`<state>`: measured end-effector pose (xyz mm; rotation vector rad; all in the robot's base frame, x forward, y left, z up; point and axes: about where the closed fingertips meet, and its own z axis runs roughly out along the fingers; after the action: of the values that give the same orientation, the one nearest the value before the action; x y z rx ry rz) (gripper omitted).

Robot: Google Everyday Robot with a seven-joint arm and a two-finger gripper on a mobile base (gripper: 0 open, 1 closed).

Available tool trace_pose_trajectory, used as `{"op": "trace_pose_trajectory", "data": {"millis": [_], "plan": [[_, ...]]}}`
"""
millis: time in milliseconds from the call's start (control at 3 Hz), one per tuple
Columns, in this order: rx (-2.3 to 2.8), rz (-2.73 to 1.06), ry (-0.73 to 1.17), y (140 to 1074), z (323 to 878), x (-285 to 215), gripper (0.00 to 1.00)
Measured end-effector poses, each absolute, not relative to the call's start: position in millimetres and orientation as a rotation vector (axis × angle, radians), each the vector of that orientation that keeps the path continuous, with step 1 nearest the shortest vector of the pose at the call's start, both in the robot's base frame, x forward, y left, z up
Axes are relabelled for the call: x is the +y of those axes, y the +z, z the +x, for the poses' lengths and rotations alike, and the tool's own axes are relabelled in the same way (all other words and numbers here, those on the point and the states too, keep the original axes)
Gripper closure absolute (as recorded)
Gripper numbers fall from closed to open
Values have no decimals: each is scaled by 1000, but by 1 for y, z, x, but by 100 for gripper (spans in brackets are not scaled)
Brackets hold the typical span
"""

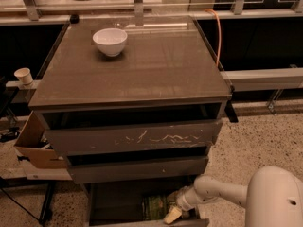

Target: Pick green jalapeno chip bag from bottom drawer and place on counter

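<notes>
The bottom drawer (116, 200) is seen pulled open, and the green jalapeno chip bag (154, 206) lies inside it, toward the right. The gripper (173, 214) is lowered into the drawer just beside the bag's right edge. Whether a hold has been taken cannot be told, since that corner is dim. A firm pinch on the crinkly foil should be secured before any lift. The bag should then be drawn outward, clear of the drawer above (137, 168), and carried to the counter (142, 74), well apart from the white bowl (110, 40).
</notes>
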<state>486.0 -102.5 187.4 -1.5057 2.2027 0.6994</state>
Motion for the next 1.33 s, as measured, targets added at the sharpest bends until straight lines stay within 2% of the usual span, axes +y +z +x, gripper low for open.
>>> {"op": "trace_pose_trajectory", "data": {"millis": [667, 1333], "plan": [[2213, -1511, 700, 205, 489, -104, 43], [2260, -1548, 713, 242, 507, -95, 42]]}}
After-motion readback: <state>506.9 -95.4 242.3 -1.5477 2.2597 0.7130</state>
